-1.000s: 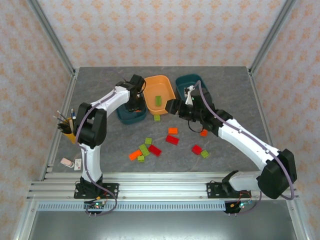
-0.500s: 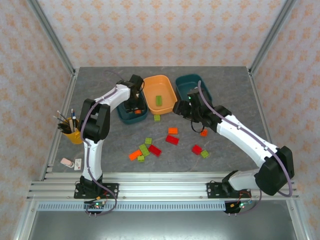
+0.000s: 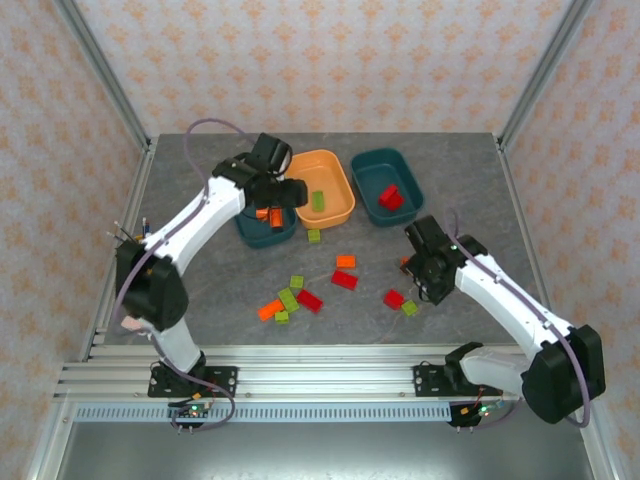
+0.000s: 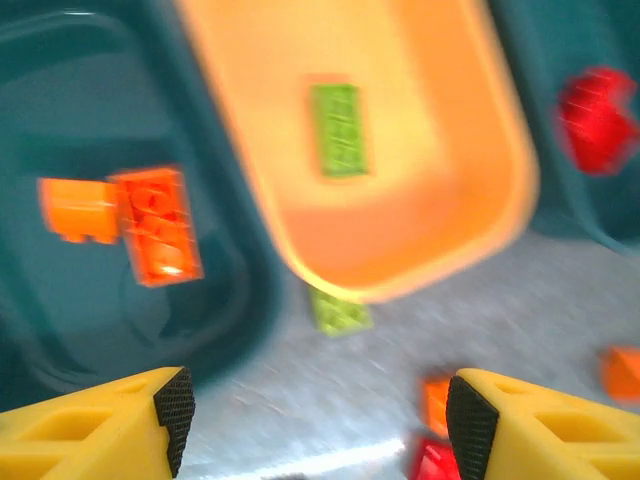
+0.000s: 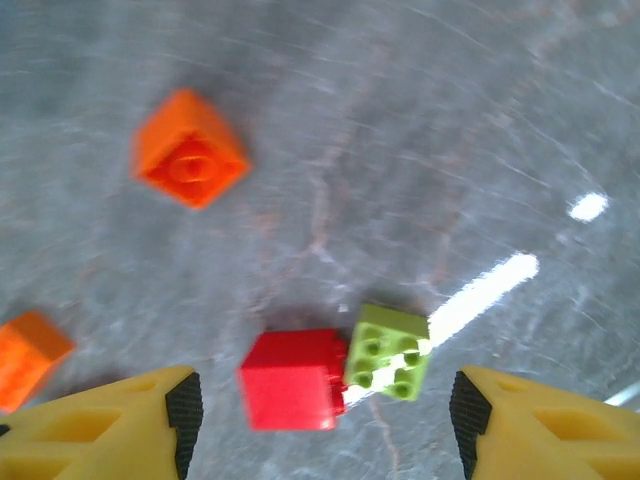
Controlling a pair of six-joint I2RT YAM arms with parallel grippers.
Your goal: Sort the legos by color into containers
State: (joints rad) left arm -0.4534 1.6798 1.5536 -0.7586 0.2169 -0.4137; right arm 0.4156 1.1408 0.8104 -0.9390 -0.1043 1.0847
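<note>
My left gripper [image 3: 275, 192] hangs open and empty by the left teal tray [image 3: 250, 235]. That tray [image 4: 230, 320] holds two orange legos [image 4: 158, 225]. The orange tray [image 3: 335, 205] holds one lime lego [image 4: 340, 130]. A red lego [image 3: 390, 197] lies in the right teal tray [image 3: 400, 165]. My right gripper [image 5: 325, 412] is open over the table, above a red lego [image 5: 293, 378] touching a lime lego [image 5: 390, 350]. An orange lego [image 5: 190, 148] lies beyond them. Several red, orange and lime legos [image 3: 309, 300] are scattered mid-table.
A lime lego [image 3: 313, 236] lies just in front of the orange tray. Pens [image 3: 125, 235] stick up at the table's left edge beside the left arm's elbow. An aluminium rail [image 3: 320, 365] runs along the near edge. Frame posts stand at the back corners.
My left gripper has opened and lifted out of the left teal tray, leaving an orange lego there. My right arm has swung back from the trays to the near-right legos.
</note>
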